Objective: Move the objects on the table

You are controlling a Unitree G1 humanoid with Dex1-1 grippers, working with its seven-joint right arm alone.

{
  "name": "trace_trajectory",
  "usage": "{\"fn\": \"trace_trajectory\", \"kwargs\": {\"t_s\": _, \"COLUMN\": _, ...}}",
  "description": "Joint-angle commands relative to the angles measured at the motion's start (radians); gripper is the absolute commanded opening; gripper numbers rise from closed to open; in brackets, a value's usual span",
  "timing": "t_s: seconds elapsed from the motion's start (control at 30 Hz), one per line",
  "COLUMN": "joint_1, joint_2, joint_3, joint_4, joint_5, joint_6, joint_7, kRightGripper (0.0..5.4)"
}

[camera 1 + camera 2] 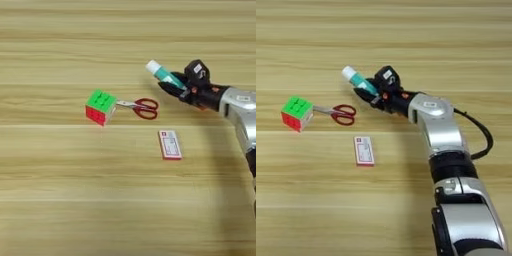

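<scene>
A: State the work surface.

B: The table (60, 200) is a broad light wood-grain top that fills the frame in both views. Its whole lower part is bare planks.

A: List the items, nearest first.

B: Nearest, the silver forearm (438, 125) rises from the bottom right of the right eye view. Next, the flat red-and-white card box (170, 144) lies just below the frame centre. Above it lie the red-handled scissors (142, 106), blades pointing left, tips at or touching the puzzle cube (101, 106) at centre left. Farthest, in the upper right of the left eye view, is the glue stick (161, 72). The small red cube is not visible in either view.

A: State the gripper condition.

B: The right gripper (177, 87) is closed around the green body of the glue stick. The white cap end projects up and to the left, clear of the black fingers (363, 92). The stick appears lifted off the table, tilted, well apart from the scissors.

A: Identify the step in hand.

B: Judgement: carry phase. The glue stick is grasped and is in transit; placement is not yet done.

A: What does the next move require?

B: Probably a clear patch of table, a descent until the stick contacts the surface, then release. Keep the projecting cap clear of the scissors handles.
</scene>
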Motion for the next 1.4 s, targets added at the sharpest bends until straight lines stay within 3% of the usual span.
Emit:
{"fn": "trace_trajectory", "kwargs": {"t_s": 0.03, "joint_1": -0.043, "joint_2": -0.011, "joint_3": 0.004, "joint_4": -0.135, "joint_5": 0.034, "joint_6": 0.015, "joint_7": -0.002, "kRightGripper": 1.66}}
{"fn": "trace_trajectory", "kwargs": {"t_s": 0.37, "joint_1": -0.003, "joint_2": 0.005, "joint_3": 0.067, "joint_4": -0.257, "joint_5": 0.056, "joint_6": 0.010, "joint_7": 0.074, "kRightGripper": 1.66}}
{"fn": "trace_trajectory", "kwargs": {"t_s": 0.47, "joint_1": 0.008, "joint_2": 0.002, "joint_3": 0.100, "joint_4": -0.268, "joint_5": 0.048, "joint_6": -0.022, "joint_7": 0.113, "kRightGripper": 1.66}}
{"fn": "trace_trajectory", "kwargs": {"t_s": 0.93, "joint_1": -0.020, "joint_2": 0.036, "joint_3": 0.202, "joint_4": -0.162, "joint_5": 0.035, "joint_6": -0.103, "joint_7": 0.226, "kRightGripper": 1.66}}
{"fn": "trace_trajectory", "kwargs": {"t_s": 1.4, "joint_1": -0.028, "joint_2": 0.073, "joint_3": 0.310, "joint_4": -0.058, "joint_5": -0.024, "joint_6": -0.167, "joint_7": 0.313, "kRightGripper": 1.66}}
